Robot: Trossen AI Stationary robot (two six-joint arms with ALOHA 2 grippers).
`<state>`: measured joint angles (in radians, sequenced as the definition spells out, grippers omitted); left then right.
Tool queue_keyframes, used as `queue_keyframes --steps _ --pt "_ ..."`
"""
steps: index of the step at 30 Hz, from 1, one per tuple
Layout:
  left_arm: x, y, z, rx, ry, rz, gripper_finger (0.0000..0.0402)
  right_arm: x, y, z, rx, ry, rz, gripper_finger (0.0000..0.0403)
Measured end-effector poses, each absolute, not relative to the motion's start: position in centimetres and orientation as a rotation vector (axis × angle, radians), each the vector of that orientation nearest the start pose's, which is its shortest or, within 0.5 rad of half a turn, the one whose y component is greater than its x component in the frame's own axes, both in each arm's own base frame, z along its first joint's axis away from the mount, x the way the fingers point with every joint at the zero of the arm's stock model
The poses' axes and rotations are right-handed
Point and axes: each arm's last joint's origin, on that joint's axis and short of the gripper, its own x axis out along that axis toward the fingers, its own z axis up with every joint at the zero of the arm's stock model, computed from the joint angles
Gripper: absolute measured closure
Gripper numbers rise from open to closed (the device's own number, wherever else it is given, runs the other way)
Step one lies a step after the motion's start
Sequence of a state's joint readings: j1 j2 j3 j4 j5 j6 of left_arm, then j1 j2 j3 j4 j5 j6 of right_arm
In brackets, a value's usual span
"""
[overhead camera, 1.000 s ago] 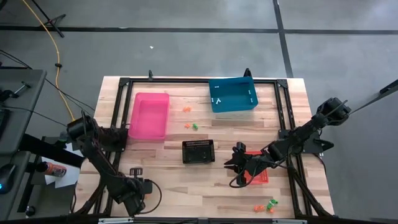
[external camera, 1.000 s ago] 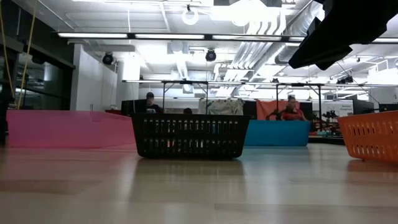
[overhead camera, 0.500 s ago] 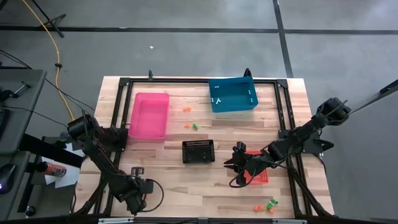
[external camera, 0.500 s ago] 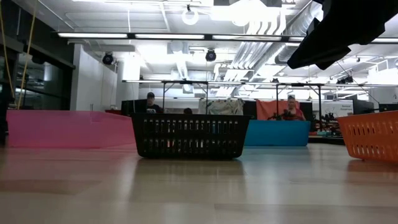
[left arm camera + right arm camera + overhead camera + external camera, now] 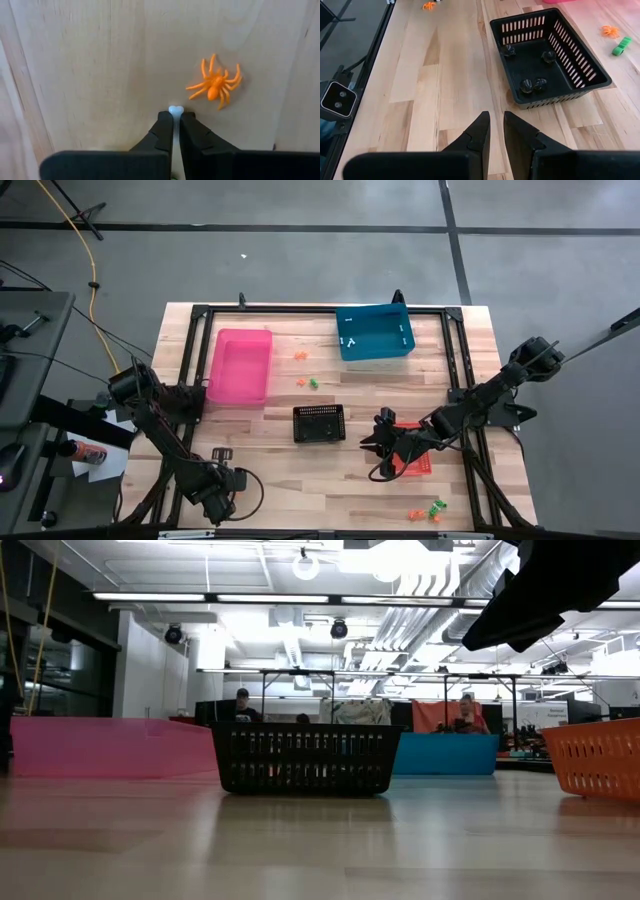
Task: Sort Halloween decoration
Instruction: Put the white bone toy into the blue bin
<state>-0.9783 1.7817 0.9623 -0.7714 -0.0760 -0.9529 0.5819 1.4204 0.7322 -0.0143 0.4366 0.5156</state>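
My left hand (image 5: 173,119) is pinched shut on a tiny white plastic trinket (image 5: 175,110), beside an orange plastic spider (image 5: 215,85); light, stiff, slippery, I judge.

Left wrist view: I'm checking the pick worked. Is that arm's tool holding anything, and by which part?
Yes. The left tool is shut on a small white trinket, pinched at its lower part; only its rounded top shows above the fingertips. The orange spider lies free.

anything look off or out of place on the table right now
Nothing damaged or spilled. Unsorted trinkets lie loose: an orange spider beside the left gripper, which is shut on a small white piece, and an orange and green cluster near the front edge.
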Motion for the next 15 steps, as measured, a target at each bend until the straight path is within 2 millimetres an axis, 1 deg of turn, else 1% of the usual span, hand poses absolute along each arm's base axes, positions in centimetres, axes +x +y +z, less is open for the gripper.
queue_keyframes --steps 5,8,10,13,15 --pt "16.2 -23.2 12.9 0.079 1.535 0.022 0.0400 24.0 14.3 19.5 0.156 0.627 -0.022 0.0353" --pt "16.6 -22.2 13.7 0.072 1.541 0.024 0.0400 24.0 14.3 19.5 0.156 0.626 -0.022 0.0353" --pt "16.9 -20.9 14.5 0.110 1.513 0.059 0.0401 24.0 14.3 19.5 0.155 0.624 -0.025 0.0353" --pt "18.0 -19.9 16.7 0.097 1.397 0.056 0.0401 24.0 14.3 19.5 0.151 0.618 -0.038 0.0353" --pt "18.3 -18.6 17.6 0.152 1.362 0.074 0.0401 24.0 14.3 19.5 0.150 0.617 -0.041 0.0353"
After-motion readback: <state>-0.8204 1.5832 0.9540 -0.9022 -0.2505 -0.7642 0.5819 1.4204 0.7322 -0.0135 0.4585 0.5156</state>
